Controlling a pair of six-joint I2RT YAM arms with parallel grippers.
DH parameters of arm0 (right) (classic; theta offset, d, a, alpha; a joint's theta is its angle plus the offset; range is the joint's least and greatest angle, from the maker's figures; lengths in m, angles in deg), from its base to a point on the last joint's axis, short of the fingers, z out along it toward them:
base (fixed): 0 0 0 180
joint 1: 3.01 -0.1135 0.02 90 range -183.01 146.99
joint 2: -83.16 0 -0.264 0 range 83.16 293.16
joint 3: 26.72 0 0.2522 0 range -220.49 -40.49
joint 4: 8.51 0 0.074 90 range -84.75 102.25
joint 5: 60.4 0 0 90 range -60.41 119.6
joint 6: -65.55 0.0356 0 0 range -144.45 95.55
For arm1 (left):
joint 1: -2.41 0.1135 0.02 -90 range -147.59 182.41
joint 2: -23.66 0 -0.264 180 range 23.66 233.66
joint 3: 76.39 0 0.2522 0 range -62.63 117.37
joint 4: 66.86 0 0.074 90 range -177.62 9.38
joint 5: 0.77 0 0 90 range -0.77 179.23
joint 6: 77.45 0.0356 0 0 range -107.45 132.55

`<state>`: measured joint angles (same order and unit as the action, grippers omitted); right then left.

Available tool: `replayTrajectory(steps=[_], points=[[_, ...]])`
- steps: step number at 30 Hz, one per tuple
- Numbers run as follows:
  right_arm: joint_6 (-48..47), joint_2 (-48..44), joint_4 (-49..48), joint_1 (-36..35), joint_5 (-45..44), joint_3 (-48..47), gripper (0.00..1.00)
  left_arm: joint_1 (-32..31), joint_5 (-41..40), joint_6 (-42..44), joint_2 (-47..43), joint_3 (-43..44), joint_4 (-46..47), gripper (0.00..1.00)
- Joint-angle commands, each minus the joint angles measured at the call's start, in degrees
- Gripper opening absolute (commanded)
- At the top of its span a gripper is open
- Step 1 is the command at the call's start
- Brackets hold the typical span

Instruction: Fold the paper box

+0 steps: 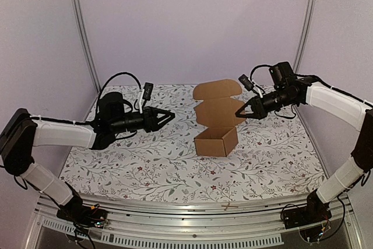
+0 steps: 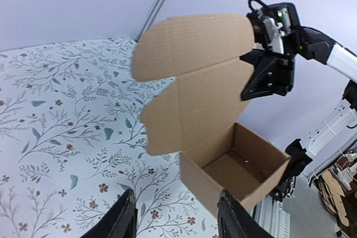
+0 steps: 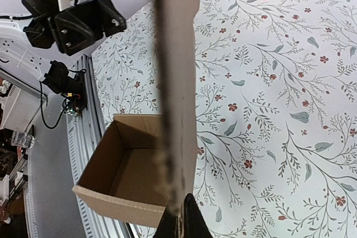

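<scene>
Robot folding trial: a brown corrugated paper box (image 1: pixel 216 141) stands half-formed at the centre of the overhead view, on a table covered with a leaf-and-flower printed cloth (image 1: pixel 128 161). Its tray is assembled, four walls up and open on top. The lid panel, ending in a rounded flap (image 1: pixel 217 90), rises upright from the tray wall farthest up the frame. The right gripper (image 1: pixel 239 113), reaching in from the right of the frame, is closed on the lid's right-hand edge. Its wrist camera sees the cardboard edge-on, running up from the pinching fingertips (image 3: pixel 195 224) at the bottom of the frame. The left gripper (image 1: pixel 170 114), centre left, hangs above the cloth short of the box and touches nothing. In its own wrist view its fingers (image 2: pixel 121 218) are parted and empty, with the tray's corner just beyond them.
</scene>
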<state>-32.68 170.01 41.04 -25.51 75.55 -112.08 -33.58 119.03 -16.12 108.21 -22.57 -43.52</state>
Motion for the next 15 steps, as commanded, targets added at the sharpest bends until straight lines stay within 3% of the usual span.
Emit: replayTrajectory(steps=[1, 7, 15], points=[[-0.4, 0.0, 0.6, 0.0, 9.2, -1.0, 0.00, 1.9, -4.2, 0.1, 4.9, -1.1, -0.6, 0.49], [0.2, 1.7, 0.9, 0.0, 12.0, -2.5, 0.00, 1.6, 0.5, -2.3, 15.2, 6.3, 7.0, 0.50], [0.1, 2.2, 0.9, 0.1, 10.1, -2.6, 0.00, -0.8, 8.8, -1.4, 19.4, 12.9, 8.6, 0.50]])
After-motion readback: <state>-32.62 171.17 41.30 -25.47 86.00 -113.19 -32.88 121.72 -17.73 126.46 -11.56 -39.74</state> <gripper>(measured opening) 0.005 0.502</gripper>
